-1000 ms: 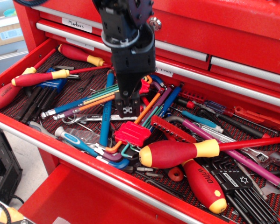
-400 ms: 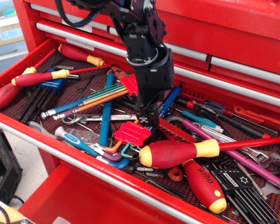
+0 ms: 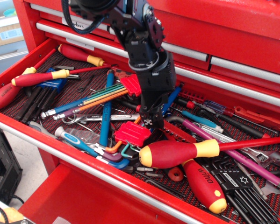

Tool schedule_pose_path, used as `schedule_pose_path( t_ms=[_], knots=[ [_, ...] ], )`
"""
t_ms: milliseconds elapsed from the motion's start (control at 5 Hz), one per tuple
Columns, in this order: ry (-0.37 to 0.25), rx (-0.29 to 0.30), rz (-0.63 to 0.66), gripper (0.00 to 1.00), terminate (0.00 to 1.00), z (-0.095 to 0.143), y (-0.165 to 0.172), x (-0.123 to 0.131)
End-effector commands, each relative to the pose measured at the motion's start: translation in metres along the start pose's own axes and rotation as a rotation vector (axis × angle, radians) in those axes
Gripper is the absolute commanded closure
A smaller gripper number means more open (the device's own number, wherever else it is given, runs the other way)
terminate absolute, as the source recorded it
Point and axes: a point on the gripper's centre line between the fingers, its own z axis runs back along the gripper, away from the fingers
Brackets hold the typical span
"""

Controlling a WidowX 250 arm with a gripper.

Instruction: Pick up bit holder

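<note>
The bit holder (image 3: 177, 133) is a narrow red strip with a row of small silver-grey sockets. It lies slanted in the open drawer, right of centre, its right part beside the purple hex key. My black gripper (image 3: 151, 122) points down over the strip's left end, just above the tools. Its fingers stand a small gap apart and hold nothing. The arm hides the strip's left tip.
A red block of fanned coloured hex keys (image 3: 131, 133) lies just left of the gripper. A fat red-and-yellow screwdriver (image 3: 177, 153) lies in front of the strip. More hex keys, wrenches and screwdrivers crowd the drawer. The drawer's front rail (image 3: 83, 161) runs below.
The gripper has moved right and slightly down, from over the fanned hex keys to the left end of the bit holder. No tool has moved.
</note>
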Motion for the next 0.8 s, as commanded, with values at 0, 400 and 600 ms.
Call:
schedule_pose_path(
  t_ms=[0,400,600],
  knots=[
    [-0.072,0.026,0.025,0.00,0.00,-0.006,0.000,-0.008],
    [-0.133,0.017,0.136,0.00,0.00,-0.017,-0.011,-0.008],
    [-0.134,0.024,0.156,1.00,0.00,-0.018,-0.015,-0.006]
  ],
)
